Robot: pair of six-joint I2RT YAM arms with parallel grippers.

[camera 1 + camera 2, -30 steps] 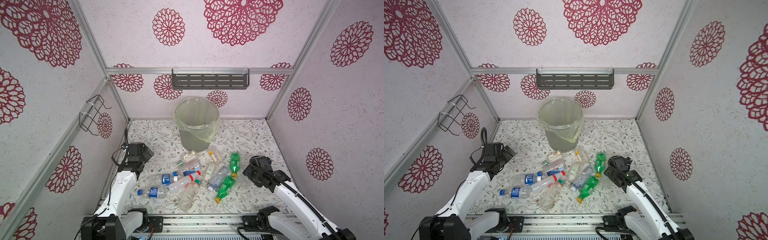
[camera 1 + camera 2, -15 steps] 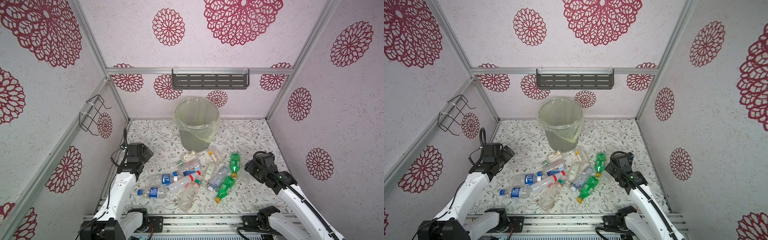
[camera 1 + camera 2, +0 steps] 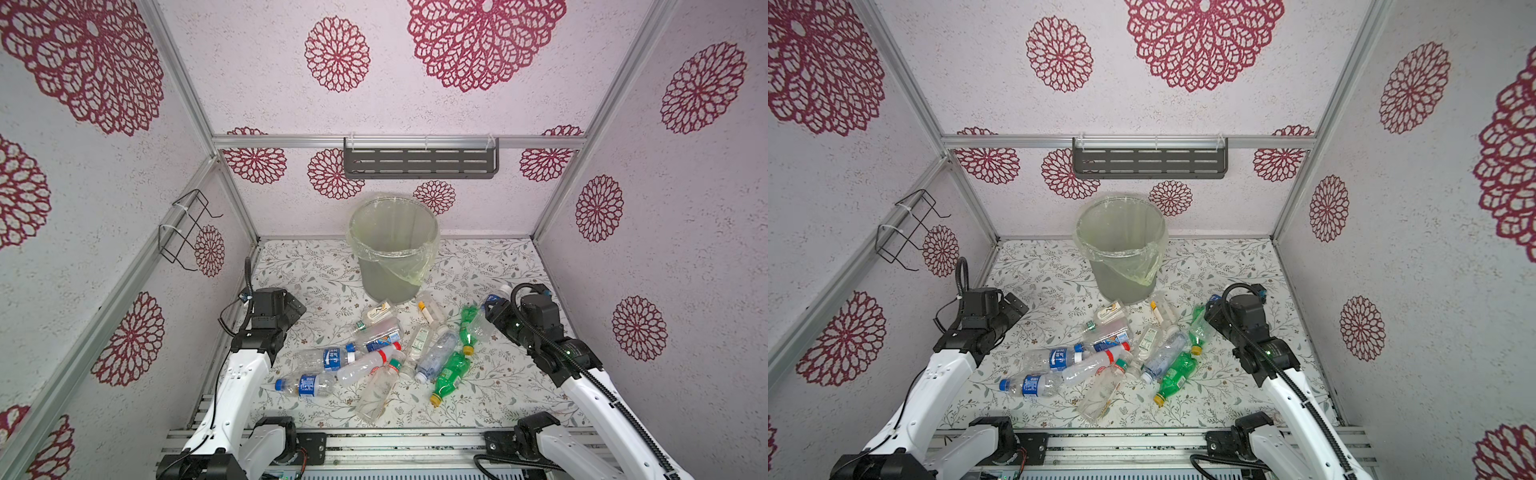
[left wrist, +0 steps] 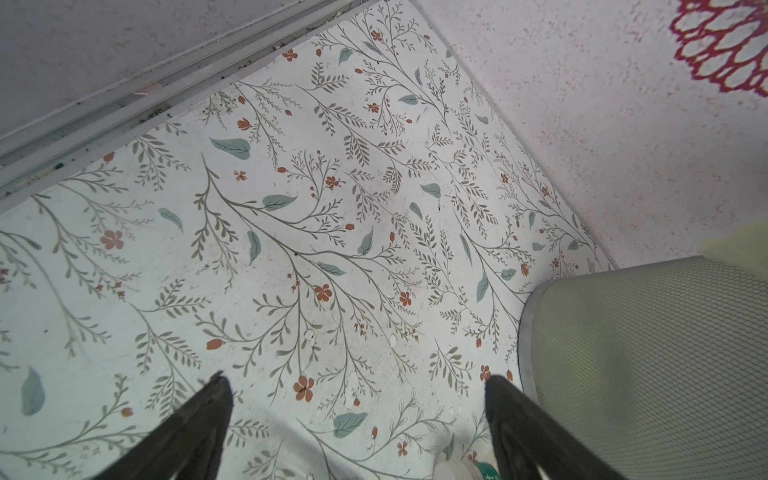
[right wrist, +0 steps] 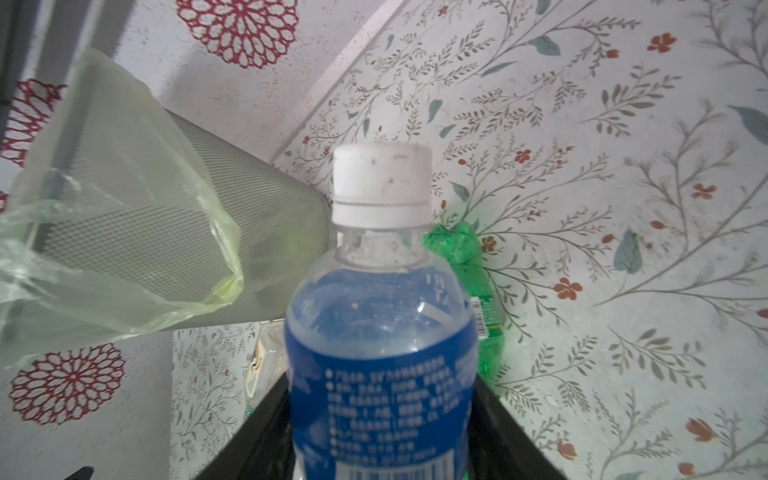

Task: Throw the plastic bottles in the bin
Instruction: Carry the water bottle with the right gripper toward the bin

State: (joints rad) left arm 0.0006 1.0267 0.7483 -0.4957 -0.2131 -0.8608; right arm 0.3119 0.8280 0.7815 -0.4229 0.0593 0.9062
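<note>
The grey bin (image 3: 386,282) (image 3: 1121,278), lined with a yellowish bag, stands at the back middle of the floral table. In front of it several plastic bottles (image 3: 374,353) (image 3: 1100,357) lie in a heap, among them two green ones (image 3: 451,372) (image 3: 469,328). My right gripper (image 3: 496,309) (image 3: 1214,311) is shut on a clear bottle with a blue label and white cap (image 5: 382,332) (image 3: 494,297), held just right of the heap. The bin (image 5: 166,228) shows beyond it. My left gripper (image 3: 297,309) (image 4: 357,380) hangs open and empty over bare table left of the bin (image 4: 644,353).
A dark slotted shelf (image 3: 419,162) hangs on the back wall above the bin. A black wire rack (image 3: 187,228) is fixed to the left wall. Side walls stand close to both arms. A bottle cap (image 4: 453,471) peeks in beside the left fingers.
The right jaws have closed on the blue-labelled bottle, and that gripper has moved back and up with it. The left arm has barely moved.
</note>
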